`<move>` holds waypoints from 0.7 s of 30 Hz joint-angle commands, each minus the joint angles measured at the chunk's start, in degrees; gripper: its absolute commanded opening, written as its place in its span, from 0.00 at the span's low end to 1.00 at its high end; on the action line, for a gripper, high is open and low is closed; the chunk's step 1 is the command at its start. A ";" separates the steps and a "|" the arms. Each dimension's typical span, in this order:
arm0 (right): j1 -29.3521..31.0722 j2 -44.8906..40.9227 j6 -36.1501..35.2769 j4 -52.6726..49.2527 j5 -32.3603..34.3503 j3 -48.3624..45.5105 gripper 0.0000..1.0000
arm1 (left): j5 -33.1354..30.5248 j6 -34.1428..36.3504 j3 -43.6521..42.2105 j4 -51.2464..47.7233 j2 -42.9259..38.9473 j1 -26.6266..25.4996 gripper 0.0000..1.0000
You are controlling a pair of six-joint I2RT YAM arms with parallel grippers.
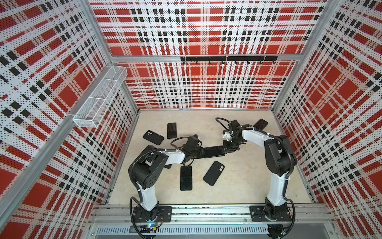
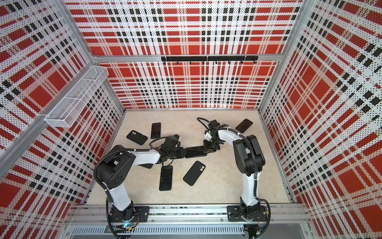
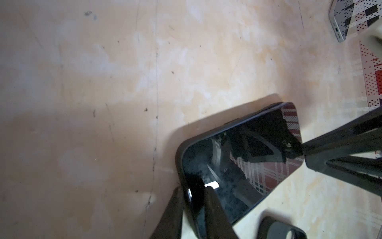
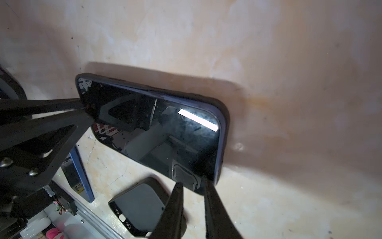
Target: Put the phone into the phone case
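A dark phone (image 1: 213, 152) sits in a black phone case (image 3: 179, 157), held level just above the table between both arms. In both top views my left gripper (image 1: 202, 154) is shut on its left end and my right gripper (image 1: 225, 148) is part open at its right end. The left wrist view shows the glossy screen (image 3: 237, 165) with my left gripper (image 3: 193, 194) pinching the cased end. At the far corner the case rim and the phone's edge look slightly apart. In the right wrist view my right gripper (image 4: 193, 186) straddles the phone's (image 4: 155, 128) corner.
On the table lie an empty black case (image 1: 214, 173), a screen-up phone (image 1: 186, 178), another phone (image 1: 172, 130), a case (image 1: 153, 137) and a phone (image 1: 260, 124) at the back right. A wire basket (image 1: 99, 97) hangs on the left wall, a hook rail (image 1: 228, 59) on the back wall.
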 commanded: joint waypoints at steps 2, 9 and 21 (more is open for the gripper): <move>-0.15 1.99 -0.84 1.62 -2.60 -1.83 0.20 | 2.01 0.71 0.87 -1.68 1.57 -0.47 0.22; -1.54 -1.41 -0.97 1.71 1.47 -4.78 0.25 | 1.75 0.61 0.66 -1.76 1.35 -0.61 0.22; -2.09 -1.60 -0.49 3.73 -0.24 -5.50 0.22 | 1.65 0.57 0.59 -1.40 1.65 -0.57 0.22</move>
